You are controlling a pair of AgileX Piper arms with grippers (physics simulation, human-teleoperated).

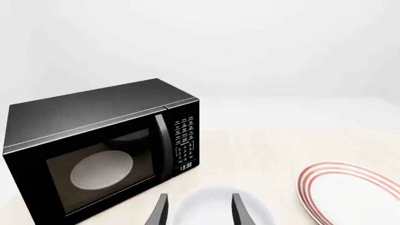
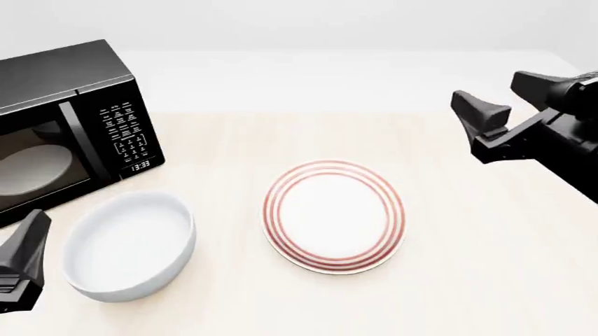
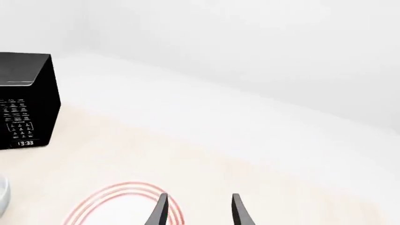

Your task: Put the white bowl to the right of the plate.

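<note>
The white bowl (image 2: pixel 131 243) is plain, deep and glossy and stands on the table at the front left, upright and empty. The plate (image 2: pixel 335 215), flat with red rings, lies at the table's middle, to the right of the bowl. My left gripper (image 2: pixel 21 266) is at the front left edge, just left of the bowl and apart from it. In the left wrist view its open fingers (image 1: pixel 158 212) frame the bowl (image 1: pixel 218 206), with the plate (image 1: pixel 350 192) beside it. My right gripper (image 2: pixel 512 98) hovers open and empty at the far right, above the table. The right wrist view shows the plate (image 3: pixel 119 206).
A black microwave (image 2: pixel 66 126) stands at the back left, door shut, close behind the bowl; it also shows in the left wrist view (image 1: pixel 100 150) and the right wrist view (image 3: pixel 25 101). Bare wooden tabletop (image 2: pixel 486 245) lies to the right of the plate.
</note>
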